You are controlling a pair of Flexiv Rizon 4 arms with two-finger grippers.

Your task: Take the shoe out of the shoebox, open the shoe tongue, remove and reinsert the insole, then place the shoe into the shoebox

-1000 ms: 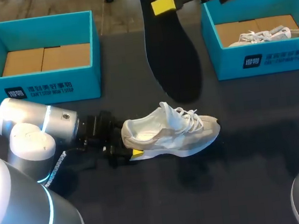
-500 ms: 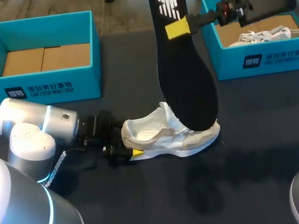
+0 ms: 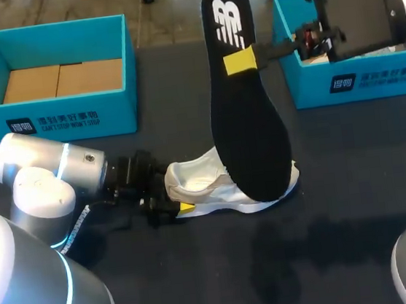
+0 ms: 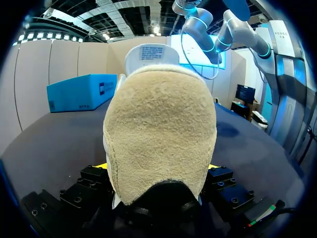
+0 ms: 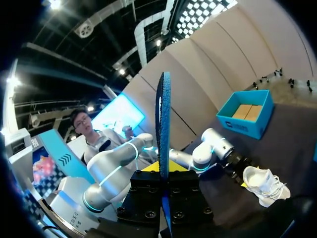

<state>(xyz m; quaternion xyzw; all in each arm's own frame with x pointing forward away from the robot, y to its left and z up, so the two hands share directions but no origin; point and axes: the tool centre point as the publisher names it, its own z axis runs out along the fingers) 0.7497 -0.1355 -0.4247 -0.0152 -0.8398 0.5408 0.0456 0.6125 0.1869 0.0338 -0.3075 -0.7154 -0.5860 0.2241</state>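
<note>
Teal card forms the left shoebox [image 3: 52, 114], which stands open on the dark desk [image 3: 203, 284] with brown card inside. Left tool [image 3: 173, 201]: clamped from both sides on the heel of the white and beige shoe [image 3: 200, 189], which stands on its sole mid-desk, toe to the right. Black insole [image 3: 247, 117]: raised nearly upright, its lower end overlapping the shoe's forefoot, contact not discernible. Right tool [image 3: 242, 61]: closed on the insole near its upper end. Right shoebox [image 3: 356, 79]: partly behind that arm.
</note>
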